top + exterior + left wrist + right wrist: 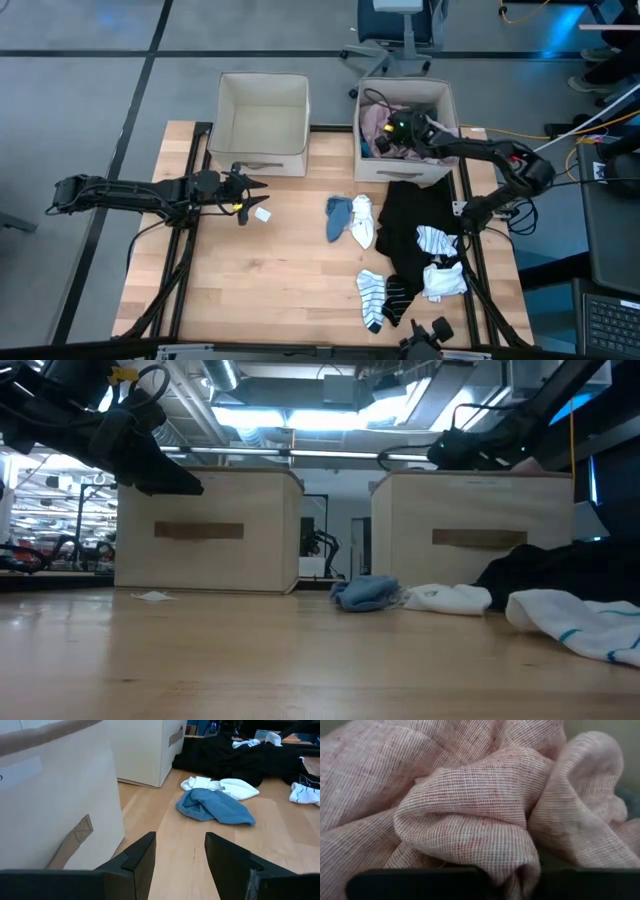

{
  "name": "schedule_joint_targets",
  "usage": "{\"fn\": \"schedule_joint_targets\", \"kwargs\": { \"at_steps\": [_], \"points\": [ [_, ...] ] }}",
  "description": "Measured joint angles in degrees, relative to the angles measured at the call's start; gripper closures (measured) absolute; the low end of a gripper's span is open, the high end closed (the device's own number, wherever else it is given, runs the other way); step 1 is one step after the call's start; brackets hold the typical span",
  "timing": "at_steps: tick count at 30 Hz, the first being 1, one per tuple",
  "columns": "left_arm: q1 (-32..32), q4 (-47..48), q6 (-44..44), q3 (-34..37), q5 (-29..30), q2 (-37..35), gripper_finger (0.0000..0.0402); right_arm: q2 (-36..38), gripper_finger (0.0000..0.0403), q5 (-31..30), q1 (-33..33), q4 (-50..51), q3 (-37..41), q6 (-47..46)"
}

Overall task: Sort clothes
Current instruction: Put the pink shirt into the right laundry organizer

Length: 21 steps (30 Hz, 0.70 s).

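Observation:
My left gripper (255,185) hangs open and empty above the table, in front of the left beige bin (262,120); its wrist view (180,860) looks toward a blue sock (217,807) and a white sock (225,785) lying on the wood. My right gripper (395,130) is down inside the right beige bin (440,165), pushed into the pink shirt (470,805), which fills its wrist view. A black garment (410,225), striped socks (372,295) and white socks (442,278) lie on the table's right part.
The left bin's inside shows only bare fabric. A small white scrap (262,213) lies on the table below my left gripper. Bare wood (270,280) spreads over the table's left and near-middle part. In the low view both bins (205,530) stand at the back.

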<state>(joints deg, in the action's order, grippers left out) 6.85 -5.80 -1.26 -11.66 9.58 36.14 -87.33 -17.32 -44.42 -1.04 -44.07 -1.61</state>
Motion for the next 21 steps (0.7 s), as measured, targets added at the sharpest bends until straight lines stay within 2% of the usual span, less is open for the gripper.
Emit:
{"fn": "schedule_joint_targets", "kwargs": {
  "at_steps": [8,15,21],
  "points": [
    [0.0,0.01,-0.17,0.0,0.0,0.0,0.024,-0.83,0.0314,-0.42,0.11,-3.32,0.17,-5.79],
    [0.0,0.46,-0.08,0.0,0.0,0.0,0.024,-0.26,0.0239,-1.31,0.12,-3.11,-0.1,-4.41],
    [-0.02,0.42,0.12,0.0,0.0,0.0,0.024,3.62,0.0192,-1.12,0.22,0.65,-4.04,-2.05]
  ]
}}
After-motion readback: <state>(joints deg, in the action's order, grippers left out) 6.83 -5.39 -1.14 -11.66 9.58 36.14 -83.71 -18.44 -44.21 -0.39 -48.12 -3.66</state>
